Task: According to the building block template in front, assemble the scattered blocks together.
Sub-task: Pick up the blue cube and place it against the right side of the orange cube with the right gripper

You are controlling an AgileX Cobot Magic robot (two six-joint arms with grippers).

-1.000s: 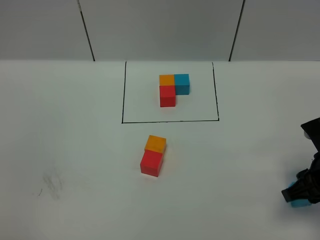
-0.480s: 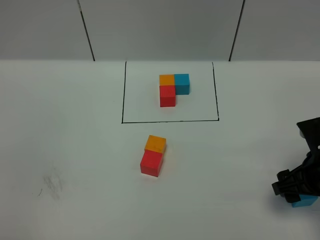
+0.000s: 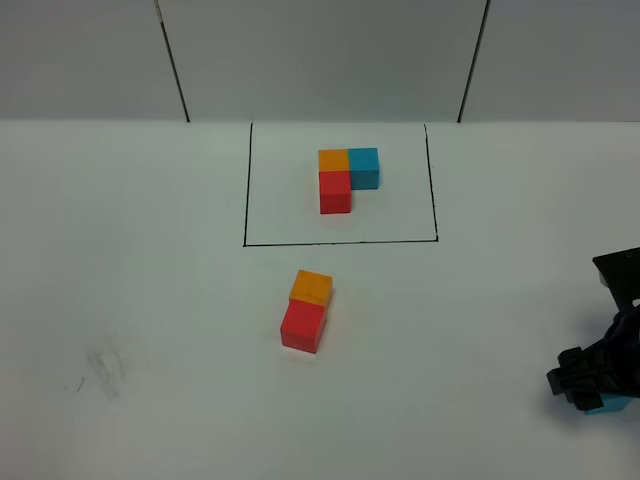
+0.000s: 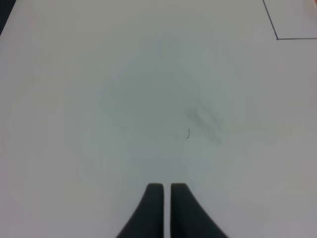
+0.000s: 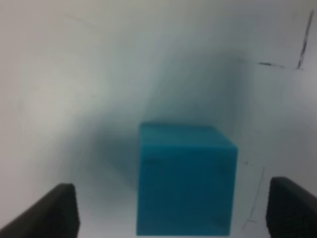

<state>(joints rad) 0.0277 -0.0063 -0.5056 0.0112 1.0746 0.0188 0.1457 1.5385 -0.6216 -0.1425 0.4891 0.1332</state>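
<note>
The template (image 3: 346, 178), an orange, blue and red L of cubes, sits inside the black drawn rectangle at the back. In front of it the loose orange cube (image 3: 311, 287) touches the loose red cube (image 3: 303, 326). The loose light blue cube (image 5: 184, 181) lies at the far right near the front edge, mostly hidden under my right gripper (image 3: 590, 385) in the high view, where a blue corner (image 3: 610, 405) shows. The right gripper (image 5: 171, 210) is open, with its fingers wide on either side of the cube. My left gripper (image 4: 165, 191) is shut and empty over bare table.
A faint grey smudge (image 3: 103, 367) marks the white table at the front left; it also shows in the left wrist view (image 4: 204, 120). Two dark seams (image 3: 172, 60) run down the back wall.
My right gripper has come down and shifted slightly over the light blue cube, covering more of it. The other cubes and the left gripper have not moved.
</note>
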